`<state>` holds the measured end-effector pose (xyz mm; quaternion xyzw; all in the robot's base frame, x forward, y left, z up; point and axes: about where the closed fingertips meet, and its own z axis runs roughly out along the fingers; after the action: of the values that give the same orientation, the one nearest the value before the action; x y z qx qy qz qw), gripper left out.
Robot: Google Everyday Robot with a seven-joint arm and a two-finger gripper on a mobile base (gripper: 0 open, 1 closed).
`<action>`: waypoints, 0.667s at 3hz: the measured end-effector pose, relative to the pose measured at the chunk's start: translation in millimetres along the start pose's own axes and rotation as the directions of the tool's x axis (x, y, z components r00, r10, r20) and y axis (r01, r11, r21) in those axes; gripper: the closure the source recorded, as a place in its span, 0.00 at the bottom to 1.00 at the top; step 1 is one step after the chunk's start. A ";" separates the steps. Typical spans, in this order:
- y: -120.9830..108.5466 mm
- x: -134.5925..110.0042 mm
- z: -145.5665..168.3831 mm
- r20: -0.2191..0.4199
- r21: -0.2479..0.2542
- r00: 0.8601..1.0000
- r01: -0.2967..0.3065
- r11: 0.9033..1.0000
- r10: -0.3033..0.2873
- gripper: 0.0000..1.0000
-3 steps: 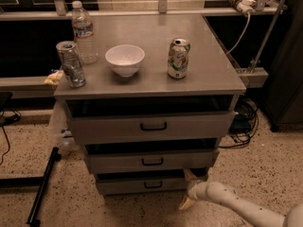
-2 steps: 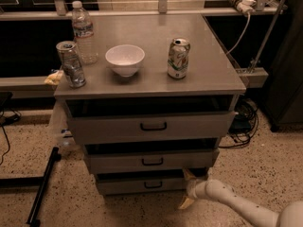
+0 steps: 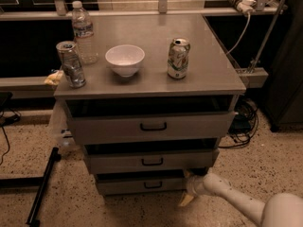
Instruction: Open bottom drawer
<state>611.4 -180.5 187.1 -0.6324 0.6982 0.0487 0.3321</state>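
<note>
The bottom drawer (image 3: pixel 132 185) is the lowest and slimmest grey front of the cabinet, with a small black bar handle (image 3: pixel 152 185). It stands slightly out from the cabinet, like the two drawers above it. My gripper (image 3: pixel 186 188) is low at the drawer's right end, on a white arm (image 3: pixel 236 201) that reaches in from the bottom right. Its two yellowish fingers are spread apart, one (image 3: pixel 188 174) by the drawer's top right corner and one (image 3: pixel 185 201) near the floor. They hold nothing.
On the grey cabinet top (image 3: pixel 213 65) stand a water bottle (image 3: pixel 84 32), a silver can (image 3: pixel 71 64), a white bowl (image 3: pixel 125 59) and a green can (image 3: pixel 178 58). Cables (image 3: pixel 244 122) lie to the right. A black bar (image 3: pixel 41 188) leans on the floor at left.
My gripper has edged slightly left, closer to the bottom drawer's right end. The drawers and the things on top have not moved.
</note>
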 end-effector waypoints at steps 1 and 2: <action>-2.5 6.7 7.4 -0.035 -0.041 0.999 -0.030 0.999 0.028 0.00; -1.8 6.8 8.1 -0.037 -0.043 0.999 -0.033 0.999 0.032 0.00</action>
<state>616.4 -182.6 177.9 -0.6289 0.7130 0.0580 0.3046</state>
